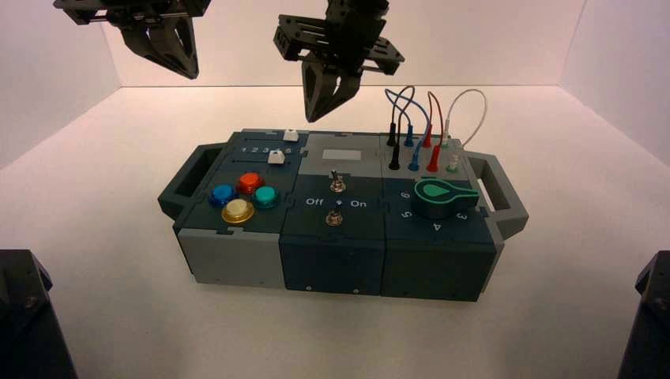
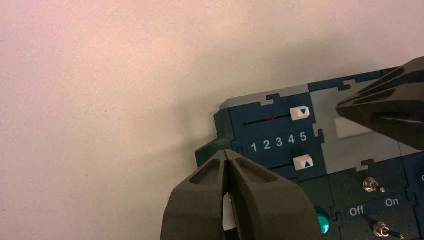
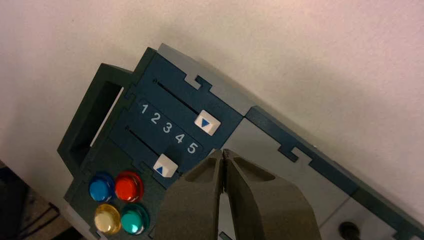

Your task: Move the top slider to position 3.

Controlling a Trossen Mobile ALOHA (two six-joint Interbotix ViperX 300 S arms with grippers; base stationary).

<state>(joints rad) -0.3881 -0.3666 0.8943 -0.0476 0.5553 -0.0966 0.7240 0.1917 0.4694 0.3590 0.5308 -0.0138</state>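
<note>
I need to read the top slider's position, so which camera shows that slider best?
The left wrist view: the top slider shows level and unobstructed, at the 5 end of the numeral row. The right wrist view shows it clearly too, though slanted. The high view shows only a small white knob.

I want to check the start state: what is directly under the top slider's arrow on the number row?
The top slider points down beside the 5, far from position 3. Nothing covers it; both grippers hover shut above.

I see the box (image 1: 340, 229) at the desk (image 1: 118, 316) centre. My right pincer (image 1: 325, 106) hangs above its rear edge, clear of the top slider (image 1: 290, 135). My left pincer (image 1: 178, 59) hangs over the desk's rear left.
</note>
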